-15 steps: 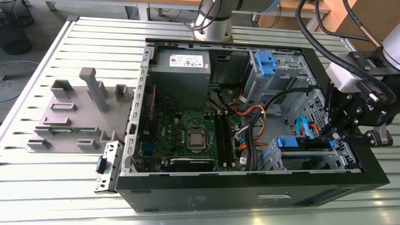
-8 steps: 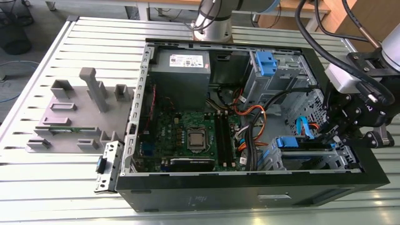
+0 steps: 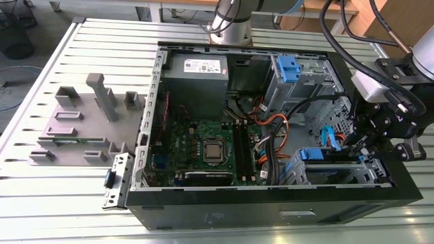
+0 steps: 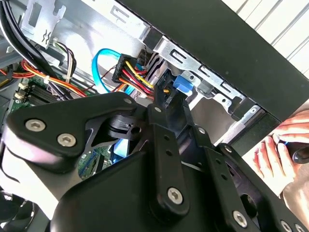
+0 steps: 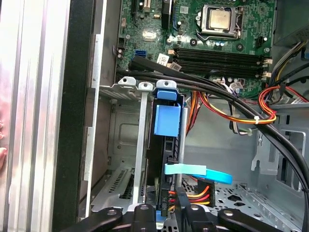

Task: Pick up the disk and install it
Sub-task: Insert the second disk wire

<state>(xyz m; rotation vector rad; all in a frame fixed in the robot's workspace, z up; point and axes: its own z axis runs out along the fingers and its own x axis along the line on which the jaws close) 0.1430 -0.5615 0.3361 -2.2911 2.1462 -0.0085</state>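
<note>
The disk [image 5: 166,159] stands on edge in the drive bay at the case's corner, its blue carrier frame [image 5: 167,120] facing the motherboard. In the exterior view the disk [image 3: 318,155] sits in the bay at the case's front right. My gripper [image 5: 166,200] straddles the disk's connector end, a black finger [image 5: 181,195] pressed to one side, and the jaws look shut on it. In the second wrist view a finger [image 4: 164,113] reaches down to the blue carrier tab [image 4: 181,82]. From the exterior view's right the gripper [image 3: 359,147] comes in over the bay.
A blue data cable [image 5: 198,173] and red-yellow power wires [image 5: 195,192] lie right by the fingers. Black cable bundles [image 5: 203,82] cross above the bay. A person's hand [image 4: 285,140] rests outside the case wall. Grey fixtures [image 3: 88,117] stand on the table at the exterior view's left.
</note>
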